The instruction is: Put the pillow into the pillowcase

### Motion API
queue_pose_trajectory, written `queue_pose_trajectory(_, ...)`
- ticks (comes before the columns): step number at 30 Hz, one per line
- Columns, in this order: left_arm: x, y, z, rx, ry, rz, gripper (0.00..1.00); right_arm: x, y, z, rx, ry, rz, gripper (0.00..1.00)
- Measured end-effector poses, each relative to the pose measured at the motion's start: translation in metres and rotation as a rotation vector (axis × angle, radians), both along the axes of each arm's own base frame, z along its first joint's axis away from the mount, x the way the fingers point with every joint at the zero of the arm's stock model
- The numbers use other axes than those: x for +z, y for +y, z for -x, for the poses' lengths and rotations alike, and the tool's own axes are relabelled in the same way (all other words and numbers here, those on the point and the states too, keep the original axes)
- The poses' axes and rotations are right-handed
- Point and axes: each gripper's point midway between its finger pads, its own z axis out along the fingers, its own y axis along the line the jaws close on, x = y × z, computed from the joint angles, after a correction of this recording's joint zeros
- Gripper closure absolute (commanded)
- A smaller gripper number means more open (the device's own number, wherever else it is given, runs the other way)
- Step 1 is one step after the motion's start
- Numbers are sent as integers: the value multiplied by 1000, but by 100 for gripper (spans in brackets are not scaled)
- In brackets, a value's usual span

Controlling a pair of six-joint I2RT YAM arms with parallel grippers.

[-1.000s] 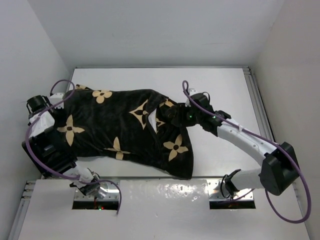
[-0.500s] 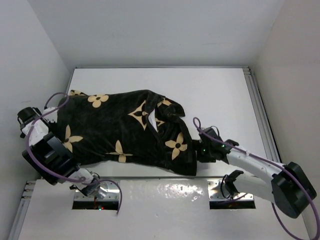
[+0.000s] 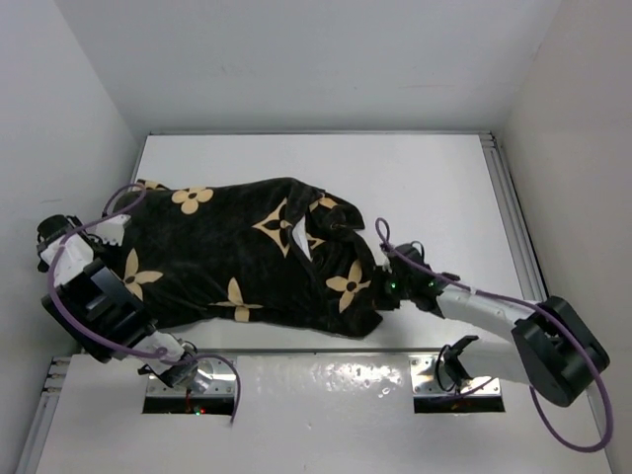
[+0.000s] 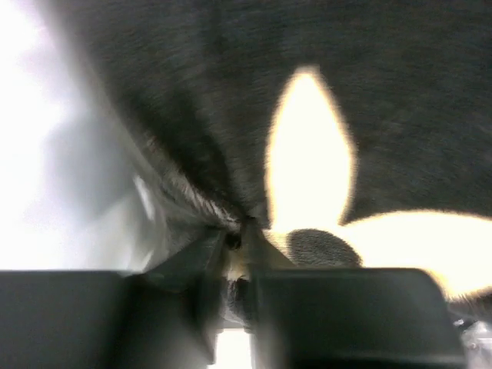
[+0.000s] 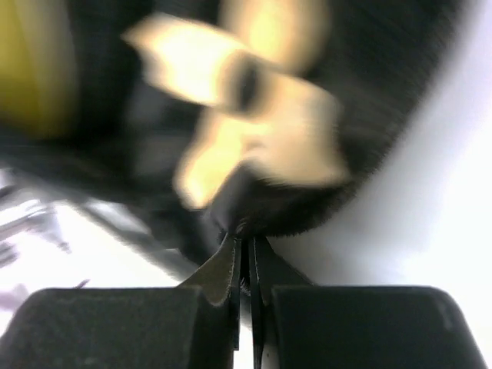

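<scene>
The black pillowcase with tan flowers lies bulging across the left and middle of the table. Only a white sliver of the pillow shows through a slit in the fabric. In the right wrist view a blurred yellow strip is at the upper left. My left gripper is at the case's left end, shut on a fold of pillowcase beside a tan petal. My right gripper pinches the near right corner of the pillowcase, fingers almost together on the black edge.
The white table lies between grey walls on the left, back and right. A metal rail runs along its right side. A shiny strip marks the near edge, where both arm bases sit.
My right gripper left the case's far right part, swung toward me and closed on the near right corner. My left gripper shifted toward me along the left end and stayed closed on the fabric.
</scene>
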Motion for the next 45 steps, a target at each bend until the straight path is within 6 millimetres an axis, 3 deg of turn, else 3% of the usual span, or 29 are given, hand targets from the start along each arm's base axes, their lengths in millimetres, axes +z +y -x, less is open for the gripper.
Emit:
queue_pose_trajectory(2, 0, -12, -2, -48, 22, 72, 100, 31, 15, -16, 39, -43, -48, 100)
queue_pose_trajectory(4, 5, -16, -6, -77, 29, 129, 100, 88, 36, -39, 99, -152, -108, 100)
queue_pose_trajectory(5, 11, -18, -8, -86, 25, 151, 100, 131, 48, -53, 133, -251, -154, 100)
queue_pose_trajectory(8, 46, -21, -22, -107, -16, 172, 100, 293, 70, -73, 210, -611, -309, 100)
queue_pose_trajectory(10, 81, -20, -42, -135, -80, 139, 100, 391, 65, -61, 226, -833, -399, 100)
queue_pose_trajectory(12, 129, -19, -69, -179, -185, 58, 100, 476, 45, -32, 218, -1044, -491, 100)
queue_pose_trajectory(15, 197, -28, -94, -228, -325, -45, 100, 540, 16, 10, 202, -1216, -598, 100)
queue_pose_trajectory(19, 271, -46, -99, -269, -463, -134, 100, 580, -3, 41, 196, -1329, -708, 100)
queue_pose_trajectory(24, 321, -55, -89, -246, -546, -191, 100, 583, -9, 30, 135, -1333, -666, 100)
queue_pose_trajectory(27, 340, -60, -101, -229, -573, -197, 100, 581, -21, 2, 1, -1357, -546, 100)
queue_pose_trajectory(30, 343, -76, -137, -251, -577, -174, 100, 577, -36, -38, -154, -1377, -368, 100)
queue_pose_trajectory(34, 296, -105, -214, -295, -487, -138, 100, 544, -52, -118, -338, -1347, -34, 100)
queue_pose_trajectory(37, 223, -118, -277, -298, -365, -117, 100, 488, -57, -189, -354, -1242, 186, 100)
queue_pose_trajectory(39, 166, -124, -309, -288, -277, -112, 100, 440, -50, -233, -250, -1144, 252, 84)
queue_pose_trajectory(40, 143, -127, -319, -283, -243, -116, 100, 409, -38, -251, -150, -1077, 255, 77)
queue_pose_trajectory(41, 122, -128, -327, -277, -207, -130, 100, 373, -26, -267, -39, -996, 254, 64)
queue_pose_trajectory(43, 99, -131, -339, -267, -172, -173, 100, 308, 4, -274, 176, -858, 203, 54)
queue_pose_trajectory(45, 91, -133, -349, -255, -170, -210, 100, 248, 36, -254, 361, -735, 125, 40)
